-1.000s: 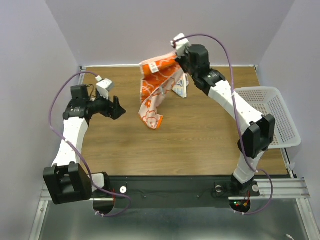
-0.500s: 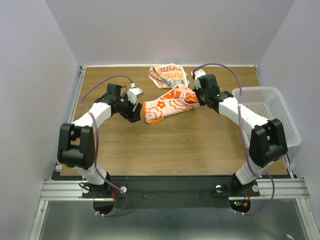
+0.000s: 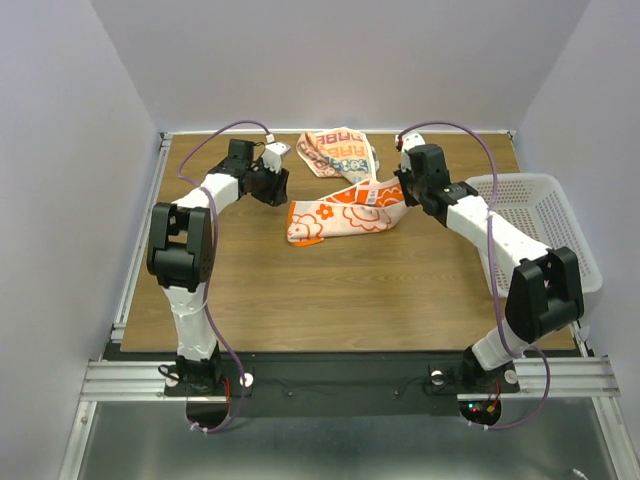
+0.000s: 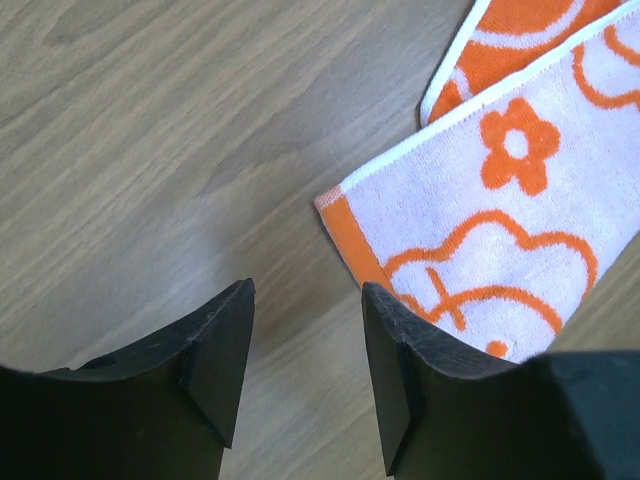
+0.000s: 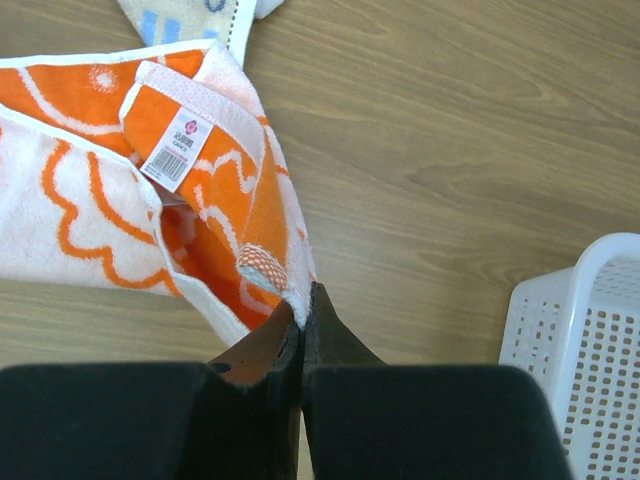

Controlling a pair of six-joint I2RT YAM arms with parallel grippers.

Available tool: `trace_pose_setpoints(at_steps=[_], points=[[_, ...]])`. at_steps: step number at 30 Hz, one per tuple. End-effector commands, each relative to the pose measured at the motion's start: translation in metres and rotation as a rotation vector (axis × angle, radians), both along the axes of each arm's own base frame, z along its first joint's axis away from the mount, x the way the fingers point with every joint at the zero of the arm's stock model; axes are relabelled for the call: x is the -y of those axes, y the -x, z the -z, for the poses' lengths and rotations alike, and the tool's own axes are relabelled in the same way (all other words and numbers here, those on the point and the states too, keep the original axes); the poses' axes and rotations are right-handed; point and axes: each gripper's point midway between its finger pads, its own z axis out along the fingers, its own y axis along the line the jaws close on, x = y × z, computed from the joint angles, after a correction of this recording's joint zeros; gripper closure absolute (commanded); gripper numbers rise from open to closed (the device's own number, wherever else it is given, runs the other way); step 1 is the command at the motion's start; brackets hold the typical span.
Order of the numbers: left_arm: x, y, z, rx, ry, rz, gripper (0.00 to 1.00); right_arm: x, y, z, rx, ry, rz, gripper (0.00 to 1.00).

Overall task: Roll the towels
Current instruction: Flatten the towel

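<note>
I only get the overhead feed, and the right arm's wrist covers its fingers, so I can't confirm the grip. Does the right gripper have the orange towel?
Observer: Yes. The right wrist view shows the right gripper shut on one corner of the orange towel.
Operator: And the other one, is it on the cloth?
Observer: No. The left gripper is open over bare table. The towel's orange-edged corner lies just ahead of one finger, not between them.
</note>
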Motion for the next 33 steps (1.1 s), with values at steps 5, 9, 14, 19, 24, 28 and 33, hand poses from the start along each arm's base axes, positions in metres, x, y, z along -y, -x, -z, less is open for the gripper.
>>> trace_pose_setpoints(at_steps=[5, 9, 14, 19, 24, 28, 33], points=[[0.026, -0.018, -0.002, 0.000, 0.063, 0.017, 0.40, 0.004, -0.002, 0.013, -0.019, -0.027, 0.028, 0.99], [0.035, -0.020, 0.007, -0.019, 0.060, 0.013, 0.37, 0.007, -0.002, 0.016, -0.026, -0.022, 0.032, 0.99], [0.042, -0.018, 0.027, -0.043, 0.026, 0.016, 0.38, 0.011, -0.002, 0.024, -0.044, -0.016, 0.037, 0.99], [0.044, -0.019, 0.033, -0.060, 0.021, 0.008, 0.58, 0.013, 0.001, 0.033, -0.065, -0.011, 0.042, 0.99], [0.038, -0.018, 0.024, -0.058, -0.006, -0.001, 1.00, 0.017, 0.001, 0.033, -0.067, -0.004, 0.053, 0.99], [0.029, -0.013, -0.010, -0.021, 0.021, -0.003, 1.00, 0.021, 0.003, 0.026, -0.054, 0.001, 0.065, 0.99], [0.003, -0.009, -0.082, 0.105, 0.032, -0.037, 1.00, 0.025, 0.013, 0.006, -0.028, -0.012, 0.075, 0.99]])
